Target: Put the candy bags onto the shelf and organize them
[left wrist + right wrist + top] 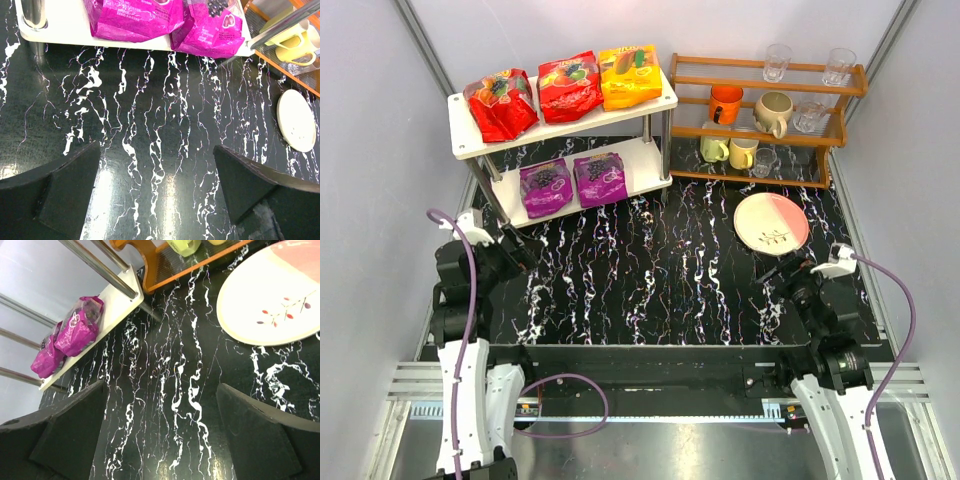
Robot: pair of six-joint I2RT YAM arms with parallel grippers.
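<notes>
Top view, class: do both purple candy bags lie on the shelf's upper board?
No, the purple bags lie side by side on the shelf's lower board.

**Black, white and purple**

My left arm [445, 275] and right arm [815, 305] are black around the upper joints and turn to white shells nearer the bases. A purple cable [471, 290] runs along each, and a small white block [470, 222] sits at each wrist. My left fingers [65, 192] and right fingers [70, 437] are matte black wedges, broad at the root, with paler edges.
</notes>
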